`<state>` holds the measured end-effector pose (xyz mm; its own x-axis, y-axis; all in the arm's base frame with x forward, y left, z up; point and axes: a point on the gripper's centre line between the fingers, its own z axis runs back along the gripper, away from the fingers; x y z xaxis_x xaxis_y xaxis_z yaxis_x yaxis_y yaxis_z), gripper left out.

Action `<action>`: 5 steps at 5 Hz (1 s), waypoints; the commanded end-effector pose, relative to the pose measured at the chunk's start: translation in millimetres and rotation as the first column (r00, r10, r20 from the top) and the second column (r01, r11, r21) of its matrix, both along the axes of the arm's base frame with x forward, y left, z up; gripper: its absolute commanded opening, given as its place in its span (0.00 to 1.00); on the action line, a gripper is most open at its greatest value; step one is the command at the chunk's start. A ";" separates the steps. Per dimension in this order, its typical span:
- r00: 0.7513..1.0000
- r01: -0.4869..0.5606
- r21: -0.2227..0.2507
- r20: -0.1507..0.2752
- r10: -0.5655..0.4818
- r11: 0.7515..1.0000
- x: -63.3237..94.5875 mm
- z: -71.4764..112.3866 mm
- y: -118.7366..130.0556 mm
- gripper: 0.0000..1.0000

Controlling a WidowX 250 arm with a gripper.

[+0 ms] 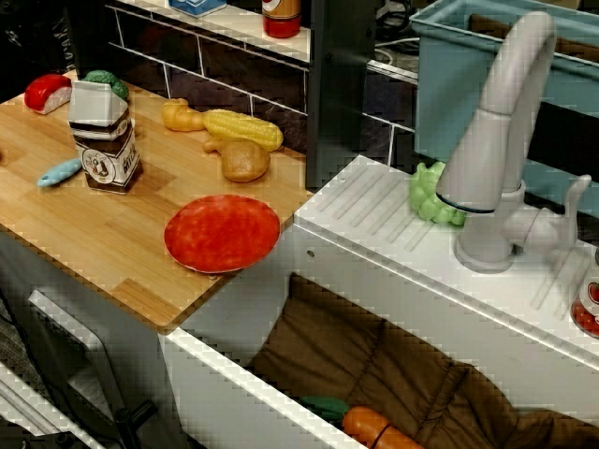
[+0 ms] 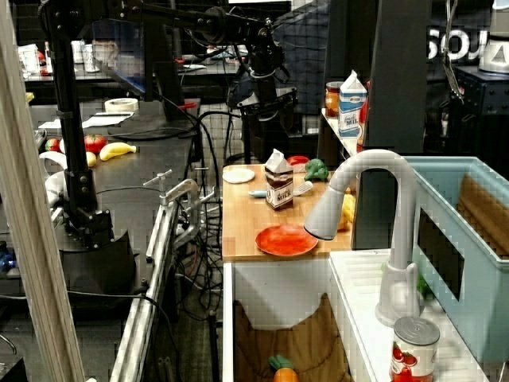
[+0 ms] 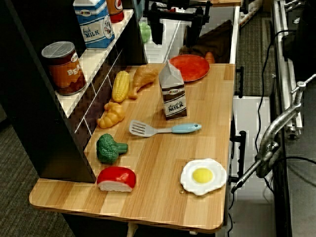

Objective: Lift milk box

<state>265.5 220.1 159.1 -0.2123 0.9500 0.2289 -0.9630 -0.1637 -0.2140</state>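
While the milk box (image 3: pixel 173 97) stands up straight on the wooden worktop (image 3: pixel 163 163), nothing is touching it. We see its white pointy top and its brown bottom with a round white label. It sits near the middle of the worktop, between the red plate (image 3: pixel 189 67) and the little spatula (image 3: pixel 163 129) with the blue handle. The spatula lies flat just beside the box.

Our hand (image 3: pixel 175 24) hangs up high past the far end of the worktop, well apart from the milk box. In the view along the worktop we see two dark fingers (image 3: pixel 157 27) pointing down with a wide gap between them, and they hold nothing (so the hand looks spread apart). In the side view the arm (image 2: pixel 262 72) is dark and far back behind the worktop.

By the wall lie a corn cob (image 3: pixel 121 85), a chicken leg (image 3: pixel 143 78) and a croissant (image 3: pixel 111 115). Closer to the near end are a green broccoli (image 3: pixel 109 148), a red and white sushi piece (image 3: pixel 116 178) and a fried egg (image 3: pixel 203 176). A blue milk carton (image 3: pixel 94 22) and a can (image 3: pixel 63 67) stand on the shelf (image 3: pixel 94 69) above.
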 end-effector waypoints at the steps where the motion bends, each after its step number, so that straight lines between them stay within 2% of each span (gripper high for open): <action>1: 1.000 0.000 0.000 0.000 0.000 1.000 0.0 0.0 0.0 1.00; 2: 1.000 -0.013 -0.007 -0.007 0.013 1.000 1.5 -8.9 1.1 1.00; 4: 0.994 -0.085 -0.035 0.064 0.087 0.996 -1.9 -15.3 4.2 1.00; 5: 0.993 -0.091 -0.030 0.069 0.093 0.995 -3.0 -23.4 5.2 1.00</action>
<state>262.4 222.3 123.5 -0.3012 0.9384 0.1692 -0.9359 -0.2569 -0.2411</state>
